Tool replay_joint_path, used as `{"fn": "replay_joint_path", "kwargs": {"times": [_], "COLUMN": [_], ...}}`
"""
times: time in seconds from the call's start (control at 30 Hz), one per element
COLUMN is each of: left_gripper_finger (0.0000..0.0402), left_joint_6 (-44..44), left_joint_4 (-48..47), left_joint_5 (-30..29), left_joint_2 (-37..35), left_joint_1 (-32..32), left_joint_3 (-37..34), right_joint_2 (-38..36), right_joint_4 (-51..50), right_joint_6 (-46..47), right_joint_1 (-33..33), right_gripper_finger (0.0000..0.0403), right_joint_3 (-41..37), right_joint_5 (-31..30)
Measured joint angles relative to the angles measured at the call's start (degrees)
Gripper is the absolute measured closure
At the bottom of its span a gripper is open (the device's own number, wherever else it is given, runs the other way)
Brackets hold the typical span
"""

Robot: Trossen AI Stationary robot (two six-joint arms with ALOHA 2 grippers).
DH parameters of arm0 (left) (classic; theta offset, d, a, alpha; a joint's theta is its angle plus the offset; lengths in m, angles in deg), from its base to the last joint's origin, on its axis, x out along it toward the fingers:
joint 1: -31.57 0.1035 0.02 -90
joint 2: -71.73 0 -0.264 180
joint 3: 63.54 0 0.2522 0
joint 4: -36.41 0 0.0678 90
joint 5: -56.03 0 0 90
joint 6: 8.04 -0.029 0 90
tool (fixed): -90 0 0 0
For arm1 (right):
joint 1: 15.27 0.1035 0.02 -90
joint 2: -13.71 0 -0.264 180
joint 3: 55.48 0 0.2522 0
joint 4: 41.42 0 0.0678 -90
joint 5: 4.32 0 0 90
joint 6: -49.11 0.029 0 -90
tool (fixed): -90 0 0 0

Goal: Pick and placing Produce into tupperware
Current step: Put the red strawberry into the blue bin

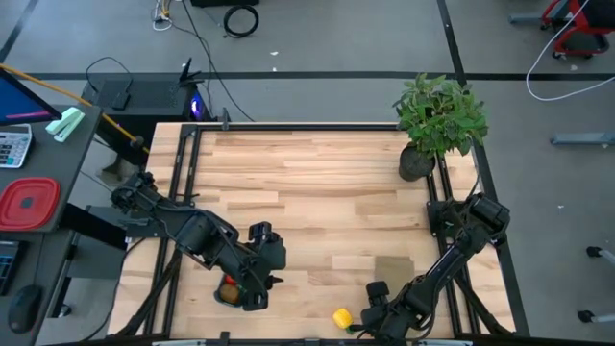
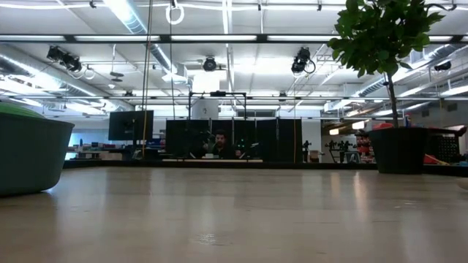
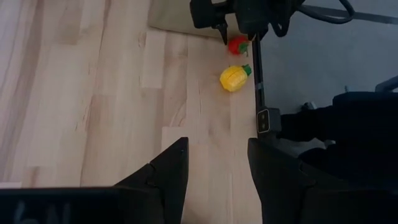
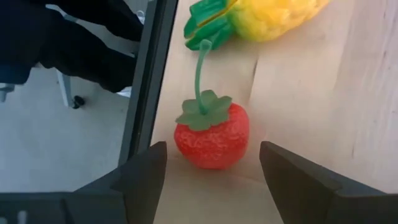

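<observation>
Fingers of my right gripper point(image 4: 208, 186) spread apart, straddling the red strawberry point(image 4: 211, 137) at the desk's near edge.
Advise descending squarely, closing below its leaves, avoiding the yellow piece point(image 4: 273, 15) beside it; left gripper point(image 3: 214, 180) waits, parted.

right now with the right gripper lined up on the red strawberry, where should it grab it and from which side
Grip the strawberry across its rounded red body, below the green leaf cap, not by the thin upright stem. The right gripper is open with one finger on each side of it, so coming straight ahead and closing should work. The yellow pineapple lies just beyond, and the table's edge is close on one side, so keep the approach short.
</observation>
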Motion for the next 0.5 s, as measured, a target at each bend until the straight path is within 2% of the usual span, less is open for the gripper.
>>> {"fn": "replay_joint_path", "kwargs": {"times": [0.5], "left_gripper_finger": [0.0230], "left_joint_6": [0.0], "left_joint_4": [0.0], "left_joint_5": [0.0], "left_joint_2": [0.0], "left_joint_1": [0.0], "left_joint_3": [0.0], "right_joint_2": [0.0], "right_joint_4": [0.7], "right_joint_6": [-0.1], "right_joint_1": [0.0], "right_gripper_finger": [0.0135], "right_joint_3": [0.0], "right_joint_5": [-2.0]}}
